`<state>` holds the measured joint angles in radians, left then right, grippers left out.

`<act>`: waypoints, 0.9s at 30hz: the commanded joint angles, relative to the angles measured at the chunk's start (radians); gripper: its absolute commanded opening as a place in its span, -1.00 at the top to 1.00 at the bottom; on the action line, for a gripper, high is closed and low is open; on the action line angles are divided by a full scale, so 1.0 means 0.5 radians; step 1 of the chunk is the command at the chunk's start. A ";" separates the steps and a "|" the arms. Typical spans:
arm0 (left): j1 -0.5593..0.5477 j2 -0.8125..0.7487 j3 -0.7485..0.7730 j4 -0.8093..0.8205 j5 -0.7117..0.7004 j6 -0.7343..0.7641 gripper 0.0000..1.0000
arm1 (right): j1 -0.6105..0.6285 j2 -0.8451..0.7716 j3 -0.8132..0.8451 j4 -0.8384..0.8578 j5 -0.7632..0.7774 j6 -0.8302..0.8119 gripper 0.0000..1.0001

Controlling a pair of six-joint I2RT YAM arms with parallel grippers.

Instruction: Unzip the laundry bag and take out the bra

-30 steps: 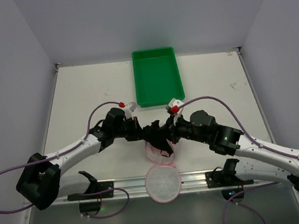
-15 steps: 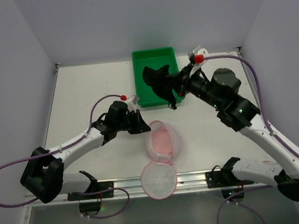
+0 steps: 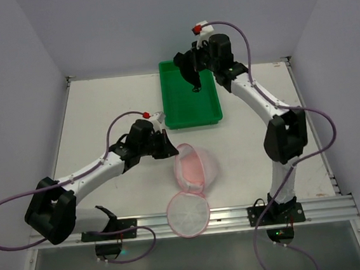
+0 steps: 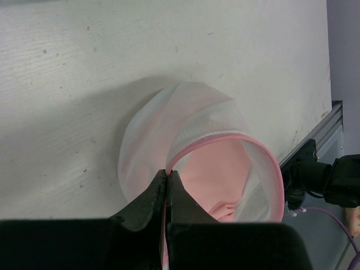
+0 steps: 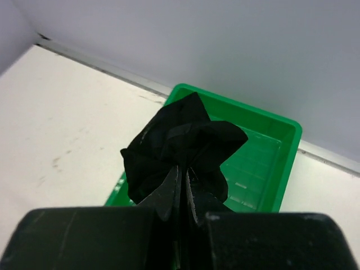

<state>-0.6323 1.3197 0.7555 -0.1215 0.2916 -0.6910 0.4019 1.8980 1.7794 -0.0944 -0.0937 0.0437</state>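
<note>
The laundry bag [image 3: 194, 167] lies open near the table's front, its round lid flap [image 3: 188, 214] folded down toward the rail. In the left wrist view the laundry bag [image 4: 197, 140] shows a pink lining and pink zipper trim. My left gripper [image 3: 169, 150] [image 4: 169, 174] is shut on that pink rim. The bra [image 3: 188, 70] is black and bunched. It hangs above the far end of the green tray [image 3: 192, 111], held by my right gripper [image 3: 194, 66], which is shut on it. From the right wrist, the bra [image 5: 183, 140] covers the gripper [image 5: 183, 169] tips above the tray [image 5: 264, 169].
The metal rail [image 3: 238, 213] runs along the near table edge, with cable clamps on it. Purple cables loop off both arms. The back wall stands just behind the tray.
My right arm has swung from the bag up and back to the tray's far end, carrying the black bra. The left gripper has kept its hold on the bag's rim.
</note>
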 commanded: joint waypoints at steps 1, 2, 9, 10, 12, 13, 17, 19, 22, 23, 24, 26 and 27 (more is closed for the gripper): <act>0.050 0.017 0.026 0.025 -0.019 0.063 1.00 | -0.049 0.271 0.331 0.045 0.101 -0.170 1.00; 0.068 0.030 0.005 0.046 -0.004 0.066 1.00 | -0.055 0.442 0.419 0.008 0.141 -0.201 1.00; 0.126 0.051 -0.087 0.142 0.030 0.054 1.00 | -0.067 1.020 1.058 -0.118 0.301 -0.327 1.00; 0.129 0.057 -0.094 0.151 0.039 0.057 1.00 | -0.067 1.066 1.101 -0.115 0.292 -0.336 1.00; 0.139 0.088 -0.097 0.163 0.058 0.063 1.00 | -0.067 1.134 1.175 -0.100 0.200 -0.302 1.00; 0.142 0.097 -0.091 0.166 0.076 0.069 1.00 | -0.064 1.146 1.166 -0.075 0.154 -0.287 0.94; 0.148 0.134 -0.084 0.179 0.089 0.069 1.00 | -0.058 1.003 0.900 0.081 -0.039 -0.192 0.05; 0.151 0.140 -0.084 0.185 0.092 0.066 1.00 | -0.058 0.829 0.786 0.118 -0.089 -0.137 -0.25; 0.151 0.140 -0.072 0.182 0.089 0.060 1.00 | -0.046 0.586 0.473 0.143 -0.113 -0.103 -0.44; 0.151 0.140 -0.069 0.179 0.089 0.060 1.00 | -0.040 0.394 0.281 0.140 -0.116 -0.103 -0.46; 0.151 0.140 -0.066 0.176 0.089 0.060 1.00 | -0.028 0.285 0.176 0.128 -0.122 -0.103 -0.47; 0.151 0.140 -0.054 0.169 0.079 0.066 1.00 | 0.034 -0.042 -0.130 0.100 -0.162 -0.136 -0.46; 0.154 0.140 -0.048 0.166 0.076 0.069 1.00 | 0.064 -0.150 -0.238 0.066 -0.153 -0.139 -0.44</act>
<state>-0.5648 1.3880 0.7151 -0.0696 0.3214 -0.6861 0.3874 2.0911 1.7676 -0.0998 -0.1230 -0.0254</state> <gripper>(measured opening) 0.010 0.727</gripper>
